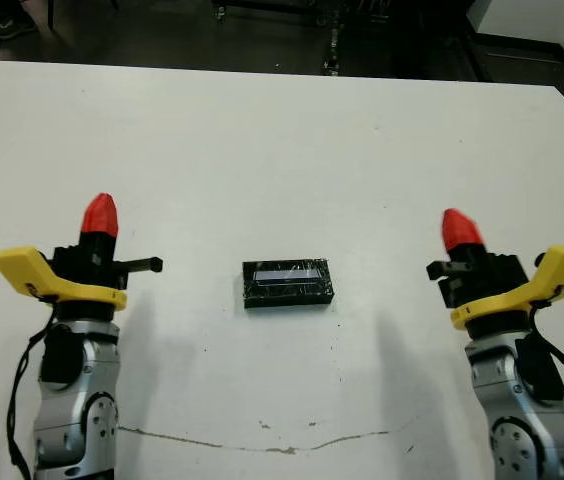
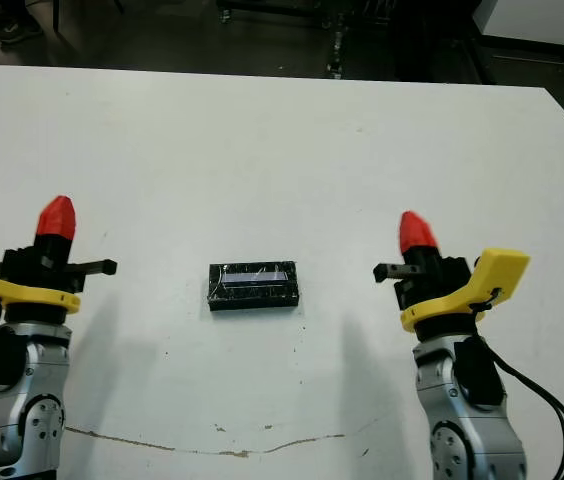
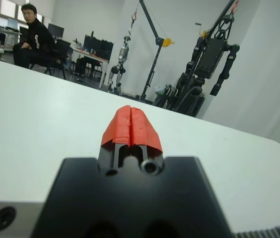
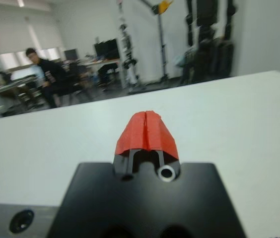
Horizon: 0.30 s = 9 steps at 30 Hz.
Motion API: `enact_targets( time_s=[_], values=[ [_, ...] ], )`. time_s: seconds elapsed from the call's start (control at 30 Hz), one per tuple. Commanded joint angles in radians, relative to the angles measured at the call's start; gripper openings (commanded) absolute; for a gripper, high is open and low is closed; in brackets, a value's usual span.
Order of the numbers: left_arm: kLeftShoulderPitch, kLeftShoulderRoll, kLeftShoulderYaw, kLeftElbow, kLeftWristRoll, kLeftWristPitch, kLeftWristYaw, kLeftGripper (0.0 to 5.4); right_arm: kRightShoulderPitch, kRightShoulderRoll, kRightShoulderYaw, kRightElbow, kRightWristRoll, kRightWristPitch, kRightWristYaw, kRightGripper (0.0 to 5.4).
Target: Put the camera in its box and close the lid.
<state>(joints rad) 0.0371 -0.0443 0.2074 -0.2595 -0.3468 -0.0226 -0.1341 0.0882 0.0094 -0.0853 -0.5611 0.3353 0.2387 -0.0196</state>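
A glossy black lid with a pale strip across its top lies flat in the middle of the white table. The box and the camera are hidden; only the black cover shows there. My left gripper points forward, about level above the table, well to the left of the lid, its red fingertips pressed together with nothing between them. My right gripper points forward, about level above the table, about as far to the right, also shut and empty, as the right wrist view confirms.
A thin crack-like mark runs across the table near its front edge. The table's far edge borders a dark floor. Beyond it, seated people and robot stands show in the wrist views.
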Motion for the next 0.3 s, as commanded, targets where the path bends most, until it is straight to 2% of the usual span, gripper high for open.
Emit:
enact_targets(
  time_s=[0.03,0.3],
  values=[
    [0.005,-0.001,-0.011,0.02,0.012,-0.015,0.008,0.01,-0.001,0.012,0.005,0.003,-0.036,-0.035,-0.015,0.0],
    [0.004,0.01,-0.029,0.016,0.009,-0.008,0.004,0.01,-0.01,0.007,0.007,0.008,-0.039,-0.033,-0.001,0.0]
  ],
)
